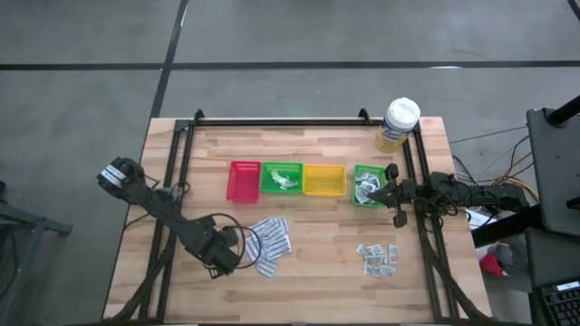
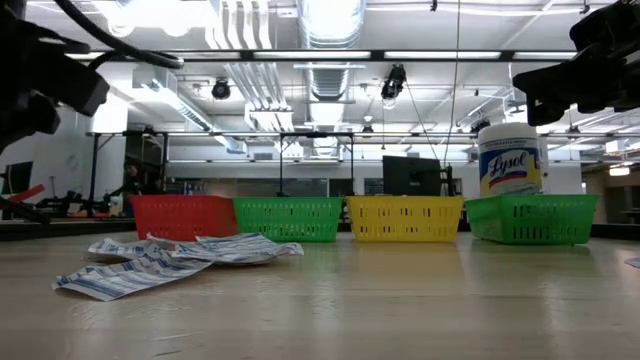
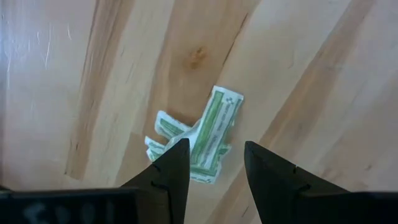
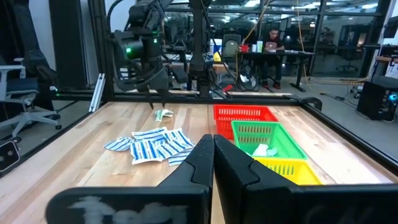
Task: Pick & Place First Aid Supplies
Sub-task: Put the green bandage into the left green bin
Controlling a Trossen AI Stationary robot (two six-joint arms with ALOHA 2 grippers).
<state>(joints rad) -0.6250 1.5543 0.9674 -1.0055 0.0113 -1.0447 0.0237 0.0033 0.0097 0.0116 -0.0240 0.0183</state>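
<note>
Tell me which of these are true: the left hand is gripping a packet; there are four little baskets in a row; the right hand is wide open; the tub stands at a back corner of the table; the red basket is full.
1. The left hand is gripping a packet. False: its fingers are open above the green-white sachets, which lie on the wood.
2. Four baskets stand in a row. True: red basket, green basket, yellow basket, second green basket.
3. The right hand is wide open. False: its fingers are shut, holding nothing.
4. The tub stands at a back corner. True.
5. The red basket is full. False: it looks empty from above.
</note>
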